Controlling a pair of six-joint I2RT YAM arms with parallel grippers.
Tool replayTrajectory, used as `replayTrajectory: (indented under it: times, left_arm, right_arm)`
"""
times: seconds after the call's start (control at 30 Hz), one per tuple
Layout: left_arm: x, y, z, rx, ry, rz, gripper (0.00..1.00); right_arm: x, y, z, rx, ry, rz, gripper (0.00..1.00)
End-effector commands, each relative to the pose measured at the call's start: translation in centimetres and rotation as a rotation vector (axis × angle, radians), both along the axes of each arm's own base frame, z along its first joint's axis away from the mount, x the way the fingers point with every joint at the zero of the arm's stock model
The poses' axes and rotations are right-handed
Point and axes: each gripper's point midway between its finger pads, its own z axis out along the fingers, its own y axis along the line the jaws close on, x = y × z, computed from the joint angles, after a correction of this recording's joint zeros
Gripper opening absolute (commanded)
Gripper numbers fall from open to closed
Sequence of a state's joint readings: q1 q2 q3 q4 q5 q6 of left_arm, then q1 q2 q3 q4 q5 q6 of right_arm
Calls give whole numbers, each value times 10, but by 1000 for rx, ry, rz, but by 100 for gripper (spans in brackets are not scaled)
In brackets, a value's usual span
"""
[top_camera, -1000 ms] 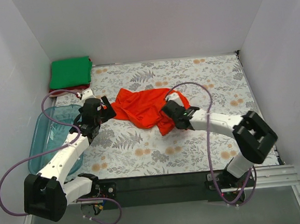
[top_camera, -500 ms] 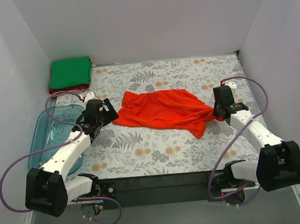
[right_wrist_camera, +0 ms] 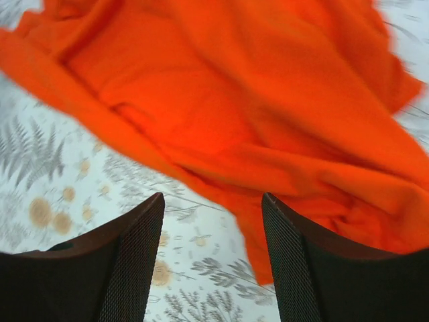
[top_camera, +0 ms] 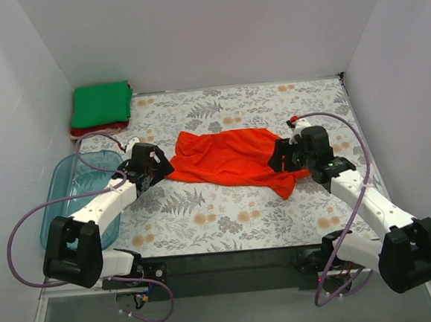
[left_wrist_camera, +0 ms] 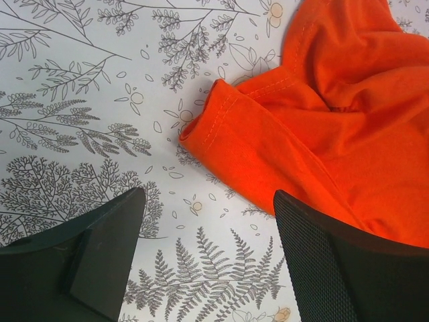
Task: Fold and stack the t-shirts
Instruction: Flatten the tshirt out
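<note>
The bright orange-red t-shirt [top_camera: 234,159] lies spread and rumpled across the middle of the floral table. A green t-shirt [top_camera: 102,103] folded square rests on a dark red one [top_camera: 97,128] in the far left corner. My left gripper [top_camera: 158,168] is open just off the shirt's left end; its sleeve hem [left_wrist_camera: 221,127] lies ahead of the jaws, untouched. At the shirt's right end my right gripper [top_camera: 279,158] is open over the cloth [right_wrist_camera: 255,121], holding nothing.
A clear blue plastic tub [top_camera: 75,196] stands at the left edge beside my left arm. White walls close in the table [top_camera: 227,220] on three sides. Purple cables loop from both arms.
The right gripper dragged the shirt's right end out to the right, spreading it, then opened and let go. The left gripper shifted slightly right toward the sleeve.
</note>
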State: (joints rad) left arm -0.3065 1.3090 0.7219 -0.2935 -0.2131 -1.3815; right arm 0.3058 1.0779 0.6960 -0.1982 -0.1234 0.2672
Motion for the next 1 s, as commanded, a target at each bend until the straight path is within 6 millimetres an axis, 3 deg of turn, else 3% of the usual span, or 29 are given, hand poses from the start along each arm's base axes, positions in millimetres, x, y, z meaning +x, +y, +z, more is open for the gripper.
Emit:
replayTrajectory:
  times: [0.0, 0.07, 0.1, 0.23, 0.27, 0.3, 0.37, 0.4, 0.43, 0.47, 0.53, 0.57, 0.77, 0.97]
  left_arm:
    - [13, -6, 28, -45, -52, 8, 76]
    - [10, -1, 32, -24, -61, 13, 76]
    - [7, 2, 39, -20, -81, 14, 76]
    - [-14, 12, 47, 18, -96, -5, 77]
    - [-20, 13, 48, 20, -102, -15, 77]
    - [-24, 14, 58, 10, -144, -22, 77]
    - [-35, 17, 52, 22, -149, -41, 77]
    - [-39, 19, 52, 27, -160, -46, 77]
    - [-46, 22, 47, 34, -163, -48, 77]
    - [-48, 24, 44, 50, -167, -57, 78]
    - [-51, 25, 40, 52, -172, -64, 78]
    - [-53, 24, 34, 47, -166, -69, 78]
    - [-43, 18, 38, 38, -187, -85, 78]
    - [-45, 20, 37, 47, -187, -91, 78]
  right_arm:
    - [7, 76, 38, 107, -134, 326, 66]
    - [1, 108, 41, 139, -122, 436, 66]
    - [14, 125, 48, 153, -144, 465, 66]
    - [23, 175, 46, 179, -141, 605, 65]
    - [25, 186, 27, 177, -97, 628, 63]
    - [32, 197, 34, 192, -114, 645, 62]
    - [32, 213, 28, 218, -96, 697, 59]
    - [34, 221, 12, 216, -57, 711, 58]
    - [37, 230, 15, 230, -63, 737, 57]
    - [37, 238, 1, 224, -36, 751, 57]
    - [42, 248, 0, 226, -43, 768, 57]
    - [43, 252, -13, 220, -18, 774, 56]
    - [49, 272, -40, 226, 33, 805, 52]
    - [49, 281, -61, 226, 73, 822, 46]
